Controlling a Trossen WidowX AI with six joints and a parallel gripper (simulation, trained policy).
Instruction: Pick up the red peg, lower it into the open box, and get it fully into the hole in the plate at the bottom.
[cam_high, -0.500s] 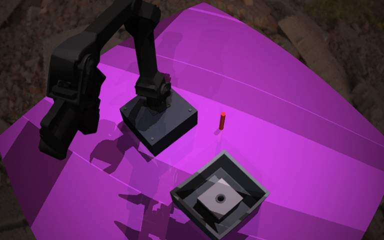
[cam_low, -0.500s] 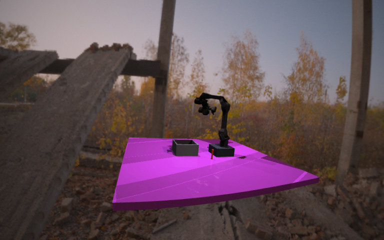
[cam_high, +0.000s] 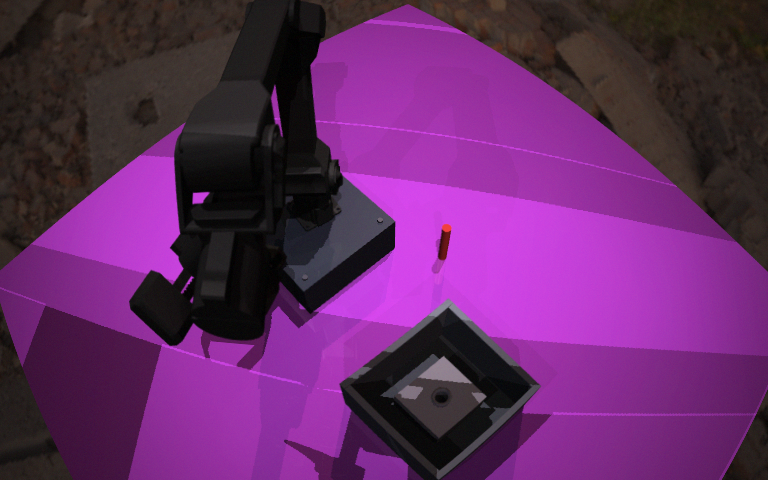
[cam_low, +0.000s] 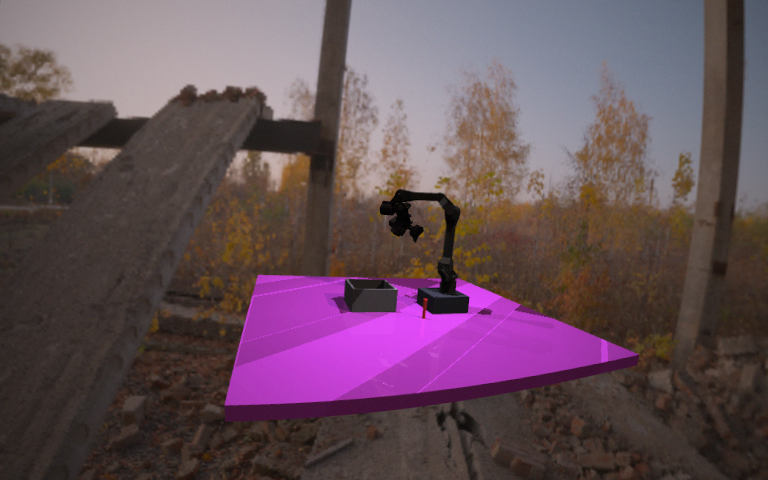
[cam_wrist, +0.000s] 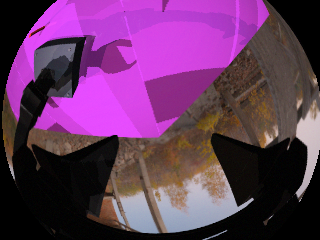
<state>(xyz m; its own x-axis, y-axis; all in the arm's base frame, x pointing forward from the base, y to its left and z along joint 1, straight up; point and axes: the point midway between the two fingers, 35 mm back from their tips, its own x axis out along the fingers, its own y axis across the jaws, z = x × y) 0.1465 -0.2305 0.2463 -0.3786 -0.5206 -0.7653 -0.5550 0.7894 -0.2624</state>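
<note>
Inspected a magenta worktop (cam_high: 594, 271) (cam_low: 339, 362) (cam_wrist: 190, 45), banded with shadow. Noted a black WidowX arm (cam_high: 226, 147) (cam_low: 447, 226) (cam_wrist: 32, 100), raised and bent over toward the left corner in the top view. Found an open-topped grey box (cam_high: 492, 344) (cam_low: 370, 300) near the far edge in the exterior view, and beside it, toward the far right corner, a dark base block (cam_high: 362, 226) (cam_low: 444, 308) (cam_wrist: 67, 85) under the arm. Recorded a parallel-jaw gripper (cam_high: 180, 283) (cam_low: 407, 230) (cam_wrist: 166, 139) held high, spread almost fully, gripping nothing. Observed a square plate (cam_high: 438, 421) inside the box, with a round central hole (cam_high: 441, 397). Located the red peg (cam_high: 444, 243) (cam_low: 424, 308) (cam_wrist: 37, 32) upright on the worktop, outside the box, closer to the far edge than the near edge in the exterior view.

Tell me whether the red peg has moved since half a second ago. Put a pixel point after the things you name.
No. The red peg (cam_high: 444, 242) (cam_low: 424, 308) (cam_wrist: 37, 31) stands upright in the same spot beside the arm's base (cam_high: 351, 283) (cam_low: 447, 306) (cam_wrist: 76, 75) as before.
</note>
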